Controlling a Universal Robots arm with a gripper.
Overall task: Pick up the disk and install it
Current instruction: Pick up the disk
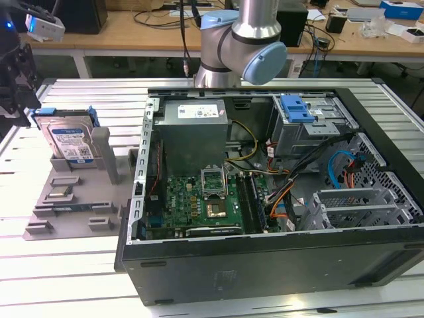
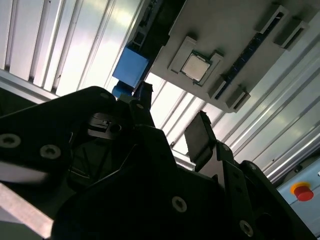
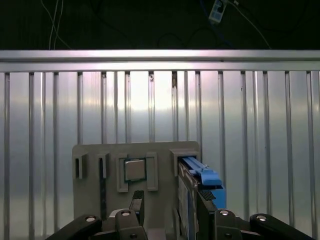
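While the black two-finger tool (image 3: 171,200) hangs spread and empty, the flat silver-grey disk (image 3: 197,172) in its blue plastic bracket stands on edge beyond the fingers (image 3: 137,204), slotted in a grey holder (image 1: 66,192) on the ribbed aluminium tabletop (image 1: 66,278). Step judged: pick-up approach. Grasping calls for fingers astride the disk. Farther off: the open black computer case (image 1: 265,271).

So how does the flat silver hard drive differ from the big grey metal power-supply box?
The flat silver hard drive stands on edge in the grey holder tray; the grey metal power-supply box sits inside the black computer case. The drive is thin, the box bulky. The drive's label is blue and white, the box's white. Both are rectangular.
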